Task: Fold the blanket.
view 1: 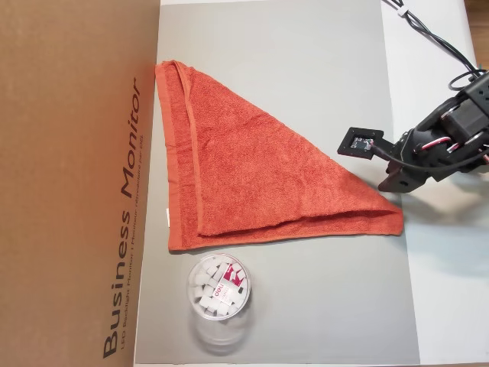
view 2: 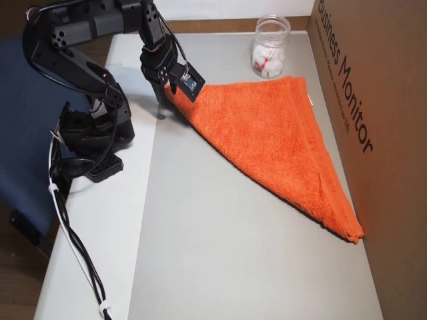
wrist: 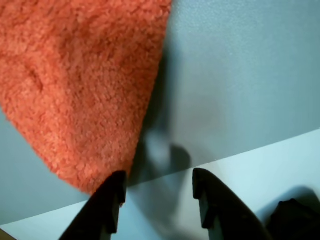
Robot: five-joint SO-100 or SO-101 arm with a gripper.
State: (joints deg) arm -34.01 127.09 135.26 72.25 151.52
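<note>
The orange-red terry blanket point(view 1: 244, 168) lies folded into a triangle on the grey mat point(view 1: 306, 69), its hemmed band along the left side in an overhead view. My gripper point(view 1: 388, 185) hovers just off the blanket's right-hand corner, over the mat's edge. In the wrist view the blanket point(wrist: 75, 75) fills the upper left, its corner tip beside the left finger point(wrist: 107, 210). The gripper point(wrist: 159, 182) is open and holds nothing. From the opposite side, the gripper point(view 2: 171, 107) stands at the blanket's point(view 2: 273, 133) far-left corner.
A clear jar point(view 1: 218, 287) of white cubes stands just below the blanket, also seen as the jar point(view 2: 270, 50). A tall cardboard box point(view 1: 69, 183) walls off the left side. Cables point(view 1: 428, 34) run over the white table at the upper right.
</note>
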